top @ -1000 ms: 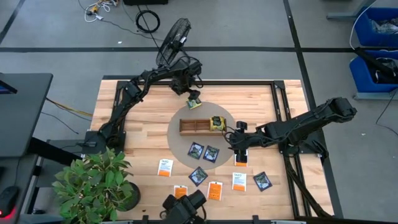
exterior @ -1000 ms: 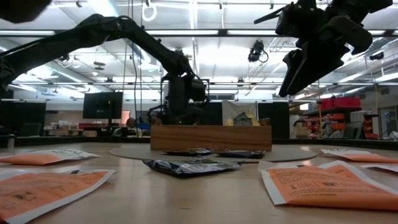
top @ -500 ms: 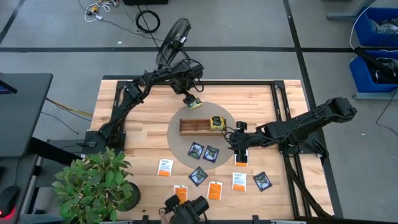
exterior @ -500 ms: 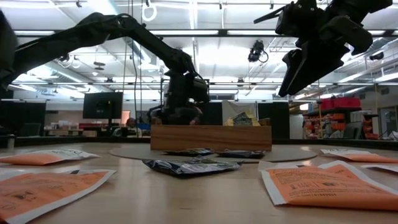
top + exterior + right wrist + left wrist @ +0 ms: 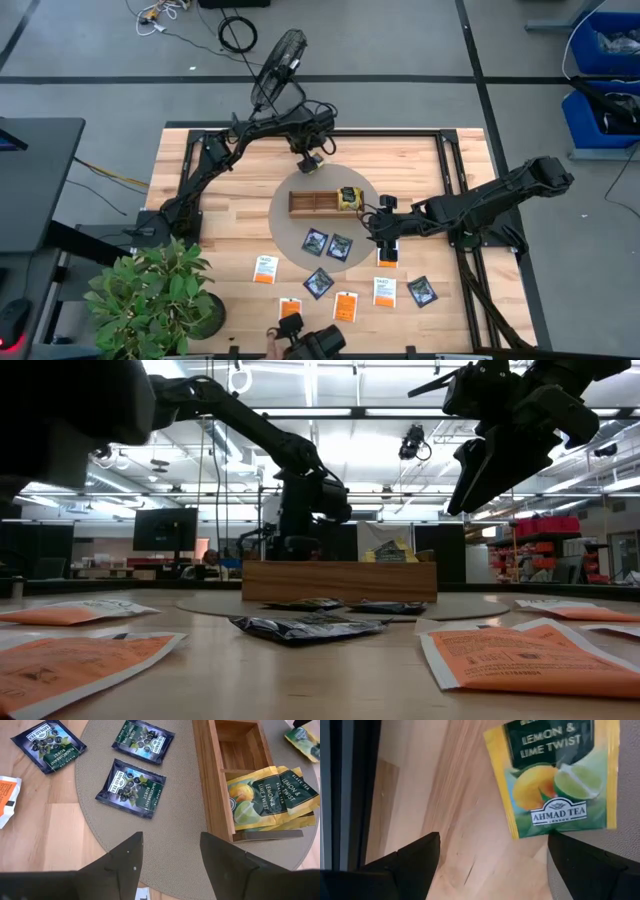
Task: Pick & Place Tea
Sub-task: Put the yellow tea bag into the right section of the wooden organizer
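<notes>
A yellow-green tea packet (image 5: 313, 167) (image 5: 560, 785) lies flat at the far rim of the round grey mat, partly on wood, partly on the mat. My left gripper (image 5: 314, 152) (image 5: 495, 855) hovers open just above it, not touching it. My right gripper (image 5: 378, 230) (image 5: 172, 850) hangs open above the mat, off the right end of the wooden tray (image 5: 315, 203) (image 5: 202, 780). Yellow-green packets (image 5: 270, 795) lie in the tray's right compartment. Two dark packets (image 5: 131, 786) lie on the mat near the right gripper.
Orange, white-and-orange and dark packets (image 5: 345, 305) are scattered along the table's near side. A potted plant (image 5: 150, 295) stands at the near left corner. A camera (image 5: 315, 342) sits at the near edge. Bare wood shows at the far right.
My left gripper has turned in place, above the far rim of the mat. The yellow-green packet below it has stayed where it was. The right arm has kept still.
</notes>
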